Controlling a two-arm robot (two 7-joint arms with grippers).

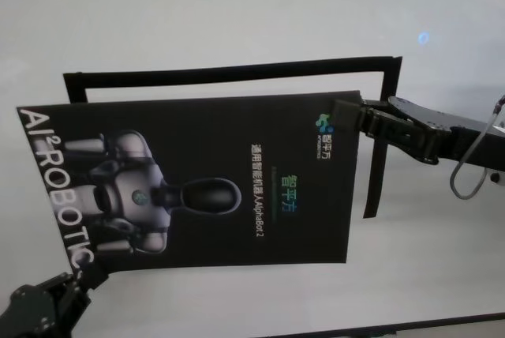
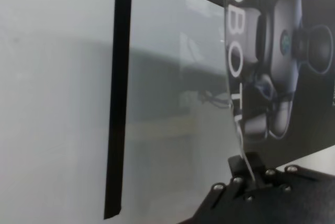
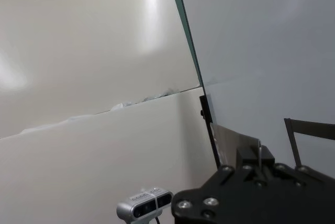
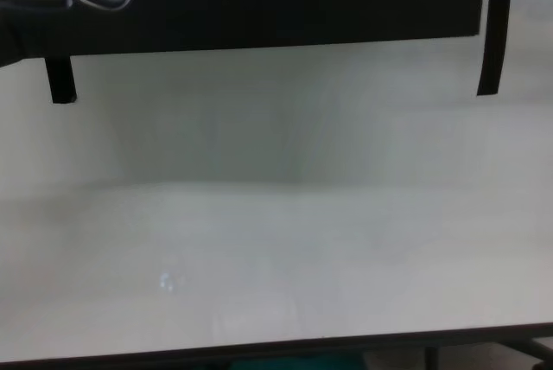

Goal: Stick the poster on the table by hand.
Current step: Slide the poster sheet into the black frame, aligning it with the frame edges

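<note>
Above the table [image 1: 237, 6], both end effectors, left [image 1: 75, 279] and right [image 1: 347, 113], clamp the poster's [image 1: 205, 188] corners

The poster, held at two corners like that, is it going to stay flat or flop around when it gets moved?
The poster looks thin: in the left wrist view its edge curves near the left end effector, so it will likely sag between grips. Its surface seems glossy, so it may slip. Pinched also by the right end effector, it probably weighs little.
</note>
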